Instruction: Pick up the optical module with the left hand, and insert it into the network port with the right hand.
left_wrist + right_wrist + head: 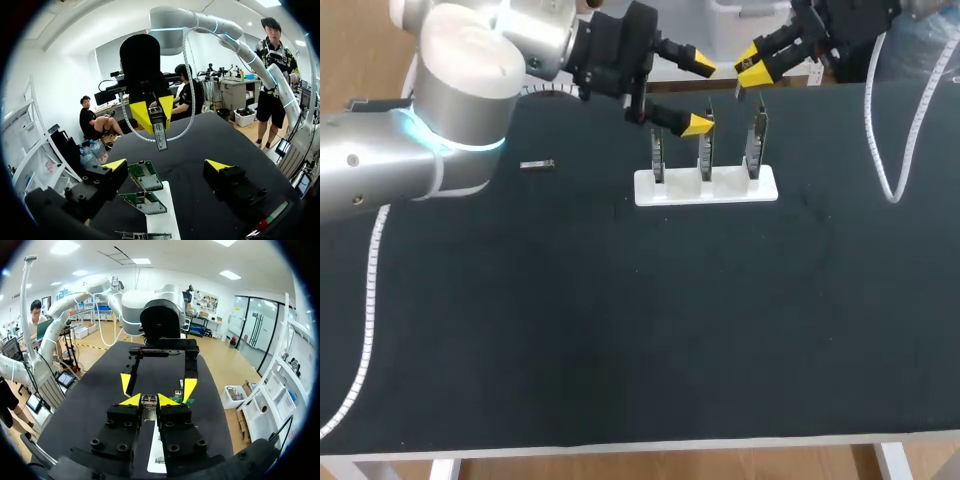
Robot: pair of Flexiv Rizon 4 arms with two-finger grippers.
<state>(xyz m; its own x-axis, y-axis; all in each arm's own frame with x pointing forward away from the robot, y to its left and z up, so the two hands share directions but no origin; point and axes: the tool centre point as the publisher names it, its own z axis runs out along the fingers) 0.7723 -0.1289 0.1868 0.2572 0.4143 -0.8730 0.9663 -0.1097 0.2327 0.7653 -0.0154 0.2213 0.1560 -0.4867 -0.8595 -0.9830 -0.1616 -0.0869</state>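
We judge the pick-up and the hand-over done. Our right hand (752, 64) is clamped on the optical module (160, 136), which hangs down from between its yellow tips, in the air over the far part of the surface (620, 330). Our left hand (700, 93) is spread wide and holds nothing. It sits just beside the right hand, with its fingers pointing toward the module without touching it.

Below both hands stands the white holder (680, 193), with three network cards (704, 152) upright in a row. The right hand hovers near the card at the right end of that row. A small metal piece (537, 165) lies on the surface, well apart to the left of the holder.

So the step in hand is the insertion. As we see it, the next move calls for the left hand to draw clear of the cards. The right hand must then line up the module's free end with a card's port and push straight along the port's axis. We cannot make out the port openings, so we are unsure which card is meant. Any tilt in the grip would likely jam the module at the port's mouth.
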